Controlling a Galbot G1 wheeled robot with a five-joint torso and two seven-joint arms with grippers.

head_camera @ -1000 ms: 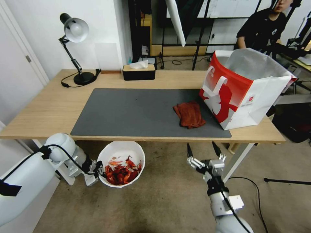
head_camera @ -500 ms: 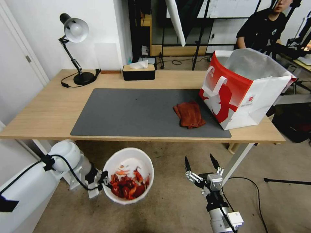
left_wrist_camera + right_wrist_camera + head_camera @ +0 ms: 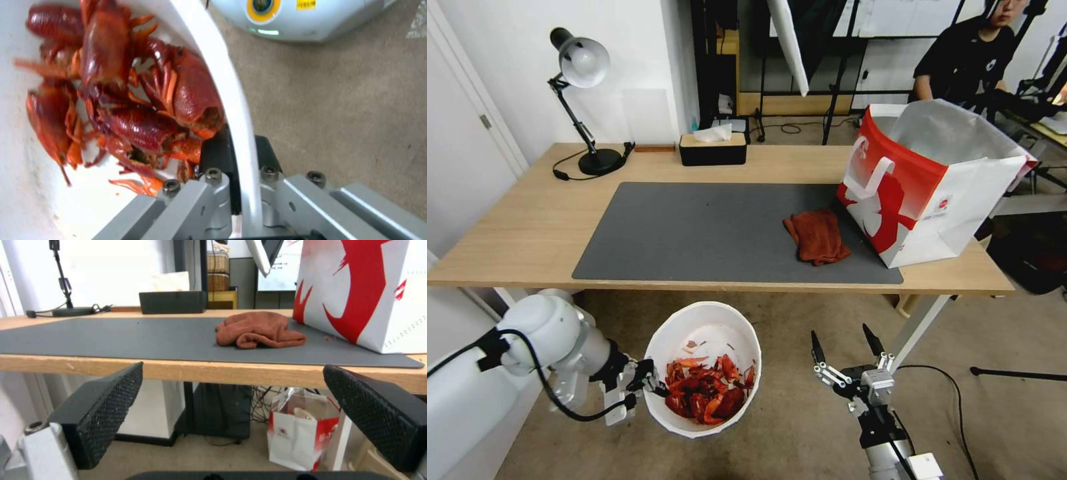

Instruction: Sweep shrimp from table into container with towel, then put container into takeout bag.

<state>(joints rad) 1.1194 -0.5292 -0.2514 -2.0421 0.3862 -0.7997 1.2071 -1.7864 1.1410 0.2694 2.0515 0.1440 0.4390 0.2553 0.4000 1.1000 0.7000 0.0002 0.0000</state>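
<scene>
Jaws of left gripper [image 3: 650, 387] pinch container [image 3: 707, 320] rim, shrimp [image 3: 707, 397] inside, below table [image 3: 514, 233] near edge; right gripper [image 3: 844, 340] spread, over open floor.

Desk lamp [image 3: 582, 100], tissue box [image 3: 712, 149]

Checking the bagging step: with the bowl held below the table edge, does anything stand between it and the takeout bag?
Only the table edge above: the left gripper holds the container below it. The towel lies beside the takeout bag, whose mouth is open.
</scene>
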